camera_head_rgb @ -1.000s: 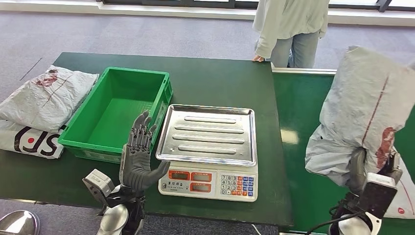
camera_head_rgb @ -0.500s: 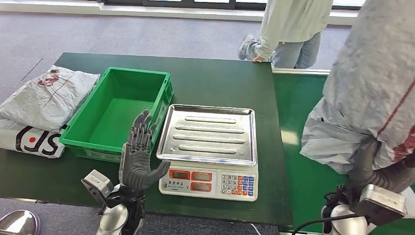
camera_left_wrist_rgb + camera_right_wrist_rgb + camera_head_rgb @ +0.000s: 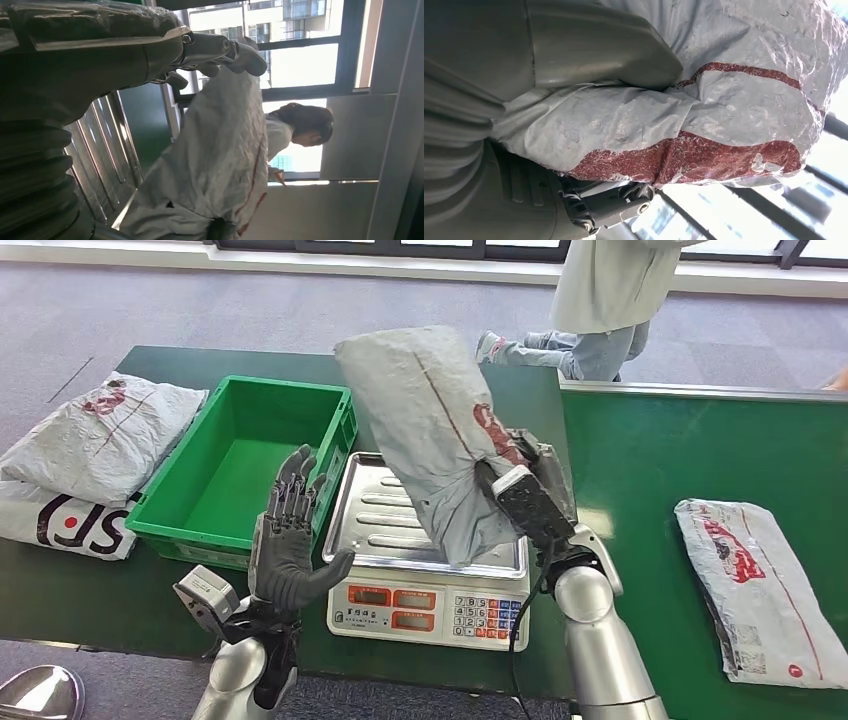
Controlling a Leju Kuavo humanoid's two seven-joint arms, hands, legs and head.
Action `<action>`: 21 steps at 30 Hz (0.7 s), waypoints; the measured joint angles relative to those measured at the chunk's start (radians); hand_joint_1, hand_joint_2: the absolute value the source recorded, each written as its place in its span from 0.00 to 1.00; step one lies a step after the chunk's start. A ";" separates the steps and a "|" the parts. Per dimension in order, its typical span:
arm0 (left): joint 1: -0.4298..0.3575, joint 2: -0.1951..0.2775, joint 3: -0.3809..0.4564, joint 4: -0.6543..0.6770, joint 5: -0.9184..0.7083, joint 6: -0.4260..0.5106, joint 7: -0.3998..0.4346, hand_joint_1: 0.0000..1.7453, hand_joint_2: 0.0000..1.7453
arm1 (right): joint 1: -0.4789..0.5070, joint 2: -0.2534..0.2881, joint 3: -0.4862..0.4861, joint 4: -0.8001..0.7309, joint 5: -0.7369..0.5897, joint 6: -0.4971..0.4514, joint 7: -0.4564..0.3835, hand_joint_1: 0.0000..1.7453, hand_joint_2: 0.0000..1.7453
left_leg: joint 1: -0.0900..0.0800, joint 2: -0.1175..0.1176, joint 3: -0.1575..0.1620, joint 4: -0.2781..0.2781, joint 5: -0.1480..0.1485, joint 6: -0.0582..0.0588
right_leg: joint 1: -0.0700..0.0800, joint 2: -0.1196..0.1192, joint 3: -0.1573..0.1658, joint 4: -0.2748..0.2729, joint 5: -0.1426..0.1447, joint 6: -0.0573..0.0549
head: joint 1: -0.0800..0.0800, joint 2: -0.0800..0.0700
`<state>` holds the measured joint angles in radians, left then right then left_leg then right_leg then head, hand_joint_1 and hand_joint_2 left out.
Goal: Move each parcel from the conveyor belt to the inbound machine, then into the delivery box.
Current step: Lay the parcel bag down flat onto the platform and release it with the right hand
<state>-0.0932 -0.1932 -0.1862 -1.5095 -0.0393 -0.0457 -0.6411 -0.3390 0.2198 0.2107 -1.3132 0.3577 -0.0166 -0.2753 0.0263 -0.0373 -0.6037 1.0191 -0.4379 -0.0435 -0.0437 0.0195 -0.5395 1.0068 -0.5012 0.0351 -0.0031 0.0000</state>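
Over the scale (image 3: 430, 515): grey parcel (image 3: 430, 435), gripped by right hand (image 3: 520, 490), tilted upright. Left hand (image 3: 285, 540) empty, fingers spread. Advice: lower flat, centred on tray, then release.

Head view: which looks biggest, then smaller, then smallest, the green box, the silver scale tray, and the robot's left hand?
1. Green box.
2. Silver scale tray, partly hidden by the held parcel, so not fully sure.
3. Left hand, smallest even though it is nearest.
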 joint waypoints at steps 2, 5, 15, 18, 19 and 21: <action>-0.001 -0.001 0.000 0.000 0.000 0.001 0.002 0.00 1.00 | -0.014 0.006 0.034 0.055 0.005 0.008 0.007 1.00 1.00 | 0.000 0.000 -0.001 0.000 0.000 0.000 | 0.000 0.000 -0.001 0.000 0.000 0.000 | 0.000 0.000; -0.001 -0.002 0.000 0.000 -0.001 0.001 0.004 0.00 1.00 | -0.030 0.008 0.065 0.114 0.008 0.014 0.011 0.99 1.00 | 0.000 -0.001 -0.003 0.000 0.000 0.000 | 0.000 0.000 -0.002 0.000 0.000 0.000 | 0.000 0.000; 0.000 -0.003 0.000 -0.001 -0.009 0.012 0.018 0.00 1.00 | -0.084 0.007 0.149 0.251 0.157 0.062 0.106 0.00 1.00 | 0.000 0.000 -0.003 0.000 0.000 0.000 | 0.000 0.000 -0.003 0.000 0.000 0.000 | 0.000 0.000; 0.001 -0.004 0.000 -0.004 -0.010 0.015 0.024 0.00 1.00 | -0.092 0.007 0.165 0.278 0.184 0.056 0.114 0.00 1.00 | 0.000 0.000 -0.003 0.000 0.000 0.000 | 0.000 0.000 -0.003 0.000 0.000 0.000 | 0.000 0.000; 0.001 -0.005 0.000 -0.004 -0.011 0.015 0.025 0.00 1.00 | -0.094 0.007 0.167 0.284 0.188 0.055 0.114 0.00 1.00 | 0.000 0.000 -0.003 0.000 0.000 0.000 | 0.000 0.000 -0.003 0.000 0.000 0.000 | 0.000 0.000; 0.002 -0.007 0.000 -0.005 -0.011 0.016 0.027 0.00 1.00 | -0.099 0.007 0.172 0.294 0.190 0.054 0.114 0.00 1.00 | 0.000 0.000 -0.003 0.000 0.000 0.000 | 0.000 0.000 -0.003 0.000 0.000 0.000 | 0.000 0.000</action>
<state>-0.0916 -0.1998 -0.1862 -1.5143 -0.0500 -0.0299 -0.6143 -0.4384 0.2266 0.3828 -1.0194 0.5472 0.0375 -0.1610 0.0262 -0.0377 -0.6067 1.0193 -0.4382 -0.0435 -0.0440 0.0194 -0.5425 1.0067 -0.5013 0.0351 -0.0031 0.0000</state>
